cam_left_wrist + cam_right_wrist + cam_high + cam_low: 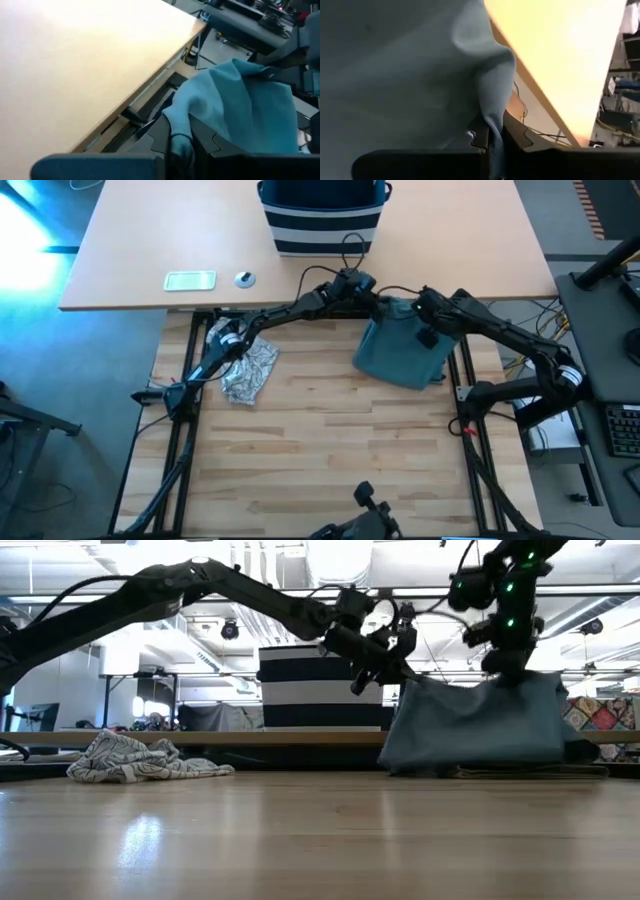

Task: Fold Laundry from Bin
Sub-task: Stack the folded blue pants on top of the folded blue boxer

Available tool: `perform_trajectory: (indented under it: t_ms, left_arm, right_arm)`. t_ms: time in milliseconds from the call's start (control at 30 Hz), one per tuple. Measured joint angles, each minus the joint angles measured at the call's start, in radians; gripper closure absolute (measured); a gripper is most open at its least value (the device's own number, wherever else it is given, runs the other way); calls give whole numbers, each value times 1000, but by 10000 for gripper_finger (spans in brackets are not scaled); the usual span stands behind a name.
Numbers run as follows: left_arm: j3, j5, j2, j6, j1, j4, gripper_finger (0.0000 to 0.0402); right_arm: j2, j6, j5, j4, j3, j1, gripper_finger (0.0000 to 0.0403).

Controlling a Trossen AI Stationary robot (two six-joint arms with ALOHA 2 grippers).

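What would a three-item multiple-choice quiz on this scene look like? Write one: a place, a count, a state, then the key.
1. Where does the grey-white patterned garment lie?
A. inside the bin
B. on the wooden table, near the left arm
C. draped on the right arm

2. How many grippers grip the teal garment?
A. none
B. one
C. two

3. How is the teal garment held?
A. flat on the table
B. lifted, hanging from its top edge
C. folded in the bin

Key: 1 B, the high view shows it crumpled on the table beside the left arm. 2 C, the left gripper and the right gripper each pinch cloth. 3 B, the low view shows it hanging from both grippers.
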Motion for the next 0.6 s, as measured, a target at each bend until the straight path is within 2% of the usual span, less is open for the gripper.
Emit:
perform_trajectory:
  t_ms: [267, 333, 500, 600]
  left_arm:
    - [93, -5, 103, -29, 2, -50, 374]
    - [82, -4, 104, -50, 4, -37, 367]
    - [84, 11, 109, -41, 25, -109, 331]
    - [90, 22, 105, -32, 56, -162, 299]
  right_arm:
    - [114, 13, 57, 34, -7, -41, 390]
    - [136, 14, 59, 35, -7, -46, 390]
    - [200, 57, 57, 38, -7, -67, 388]
    - [234, 100, 12, 34, -6, -85, 366]
